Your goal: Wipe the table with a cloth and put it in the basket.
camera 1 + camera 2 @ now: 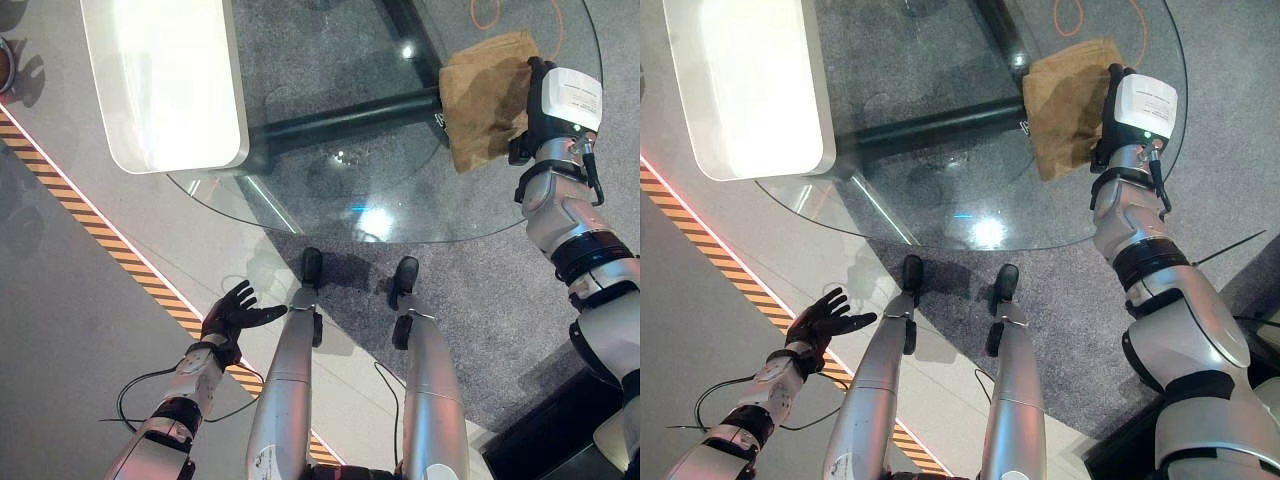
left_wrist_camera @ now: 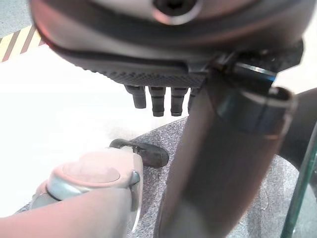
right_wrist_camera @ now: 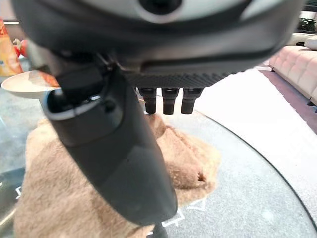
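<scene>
My cloth (image 1: 487, 95) was a warm tan brown, plain and fuzzy, with no print on it. The round glass table (image 1: 300, 205) under it was clear, showing a black bar of its base (image 1: 340, 120) and speckled dark grey carpet (image 1: 480, 300) through it. A white open tray with raised sides lay at the table's far left. My right hand (image 1: 540, 105) was black with a white cover on its back; my left hand (image 1: 235, 315) was all black. The floor (image 1: 70, 300) was pale grey, crossed by a yellow-and-black striped tape line (image 1: 90, 228) edged in red. An orange cable (image 1: 490, 15) curled beyond the glass.
</scene>
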